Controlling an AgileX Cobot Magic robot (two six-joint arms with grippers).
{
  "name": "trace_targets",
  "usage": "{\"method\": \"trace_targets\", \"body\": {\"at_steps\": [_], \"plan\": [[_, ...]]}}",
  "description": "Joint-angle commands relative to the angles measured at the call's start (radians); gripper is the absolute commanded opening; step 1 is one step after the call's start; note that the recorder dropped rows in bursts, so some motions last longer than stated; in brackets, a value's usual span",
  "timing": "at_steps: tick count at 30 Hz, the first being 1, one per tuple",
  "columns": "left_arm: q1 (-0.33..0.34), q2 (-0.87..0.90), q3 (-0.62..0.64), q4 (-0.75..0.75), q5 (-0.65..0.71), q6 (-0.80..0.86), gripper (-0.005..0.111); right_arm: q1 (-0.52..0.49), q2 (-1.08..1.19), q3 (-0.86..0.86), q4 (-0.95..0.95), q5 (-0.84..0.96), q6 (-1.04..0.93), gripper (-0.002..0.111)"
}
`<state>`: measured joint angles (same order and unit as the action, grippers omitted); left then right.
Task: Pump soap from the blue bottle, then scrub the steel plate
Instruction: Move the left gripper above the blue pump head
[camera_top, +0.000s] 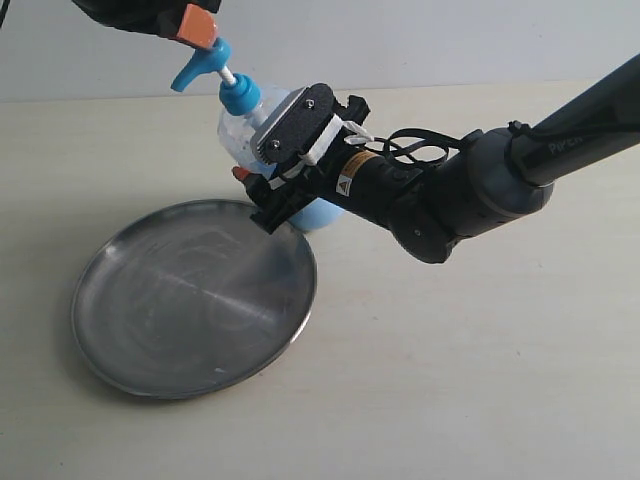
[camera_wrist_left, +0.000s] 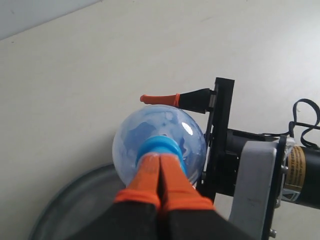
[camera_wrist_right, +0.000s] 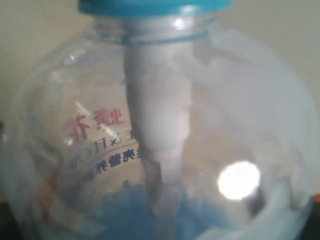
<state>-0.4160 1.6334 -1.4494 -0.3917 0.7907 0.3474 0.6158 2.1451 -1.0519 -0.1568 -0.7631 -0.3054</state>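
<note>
The blue bottle (camera_top: 240, 125) leans toward the steel plate (camera_top: 190, 300), and my right gripper (camera_top: 262, 160) is shut on its clear body. Pale blue soap (camera_top: 318, 215) pools in the bottle's low end. My left gripper (camera_top: 200, 28) is shut, its orange fingertips pressed together on top of the blue pump head (camera_top: 200, 68). From the left wrist, the left gripper (camera_wrist_left: 160, 161) rests on the blue cap over the bottle (camera_wrist_left: 135, 135), with the plate (camera_wrist_left: 75, 205) below. The bottle (camera_wrist_right: 240, 100) and soap (camera_wrist_right: 130, 215) fill the right wrist view and hide the right fingers.
The right arm (camera_top: 480, 185) stretches in from the right, low over the pale table (camera_top: 480, 380). A grey wall (camera_top: 400, 40) runs along the back. One orange-tipped finger (camera_wrist_left: 162, 98) of the right gripper shows beyond the bottle.
</note>
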Motion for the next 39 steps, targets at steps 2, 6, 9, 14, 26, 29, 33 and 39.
{"method": "trace_targets", "body": {"at_steps": [2, 6, 9, 14, 26, 29, 33, 39], "plan": [[-0.004, 0.003, -0.003, 0.000, -0.018, -0.011, 0.000, 0.002, -0.018, -0.010, -0.008, -0.043, -0.005, 0.000], [-0.004, 0.014, -0.003, 0.000, -0.024, -0.012, 0.000, 0.002, -0.018, -0.010, -0.008, -0.043, -0.005, 0.000], [-0.004, 0.027, -0.003, -0.007, -0.021, -0.017, 0.000, 0.002, -0.018, -0.010, -0.008, -0.045, -0.005, 0.000], [-0.004, 0.031, -0.003, -0.009, -0.011, -0.017, 0.000, 0.002, -0.018, -0.010, -0.008, -0.045, -0.005, 0.000], [-0.004, 0.031, -0.003, -0.011, -0.009, -0.020, 0.000, 0.002, -0.018, -0.010, -0.008, -0.045, -0.005, 0.000], [-0.004, 0.031, -0.003, -0.011, -0.003, -0.019, 0.000, 0.002, -0.018, -0.010, -0.008, -0.045, -0.005, 0.000], [-0.004, 0.031, -0.003, -0.011, 0.006, -0.021, 0.000, 0.002, -0.018, -0.010, -0.008, -0.045, -0.005, 0.000], [-0.004, 0.031, -0.003, -0.011, 0.007, -0.021, 0.000, 0.002, -0.018, -0.010, -0.014, -0.043, -0.005, 0.000]]}}
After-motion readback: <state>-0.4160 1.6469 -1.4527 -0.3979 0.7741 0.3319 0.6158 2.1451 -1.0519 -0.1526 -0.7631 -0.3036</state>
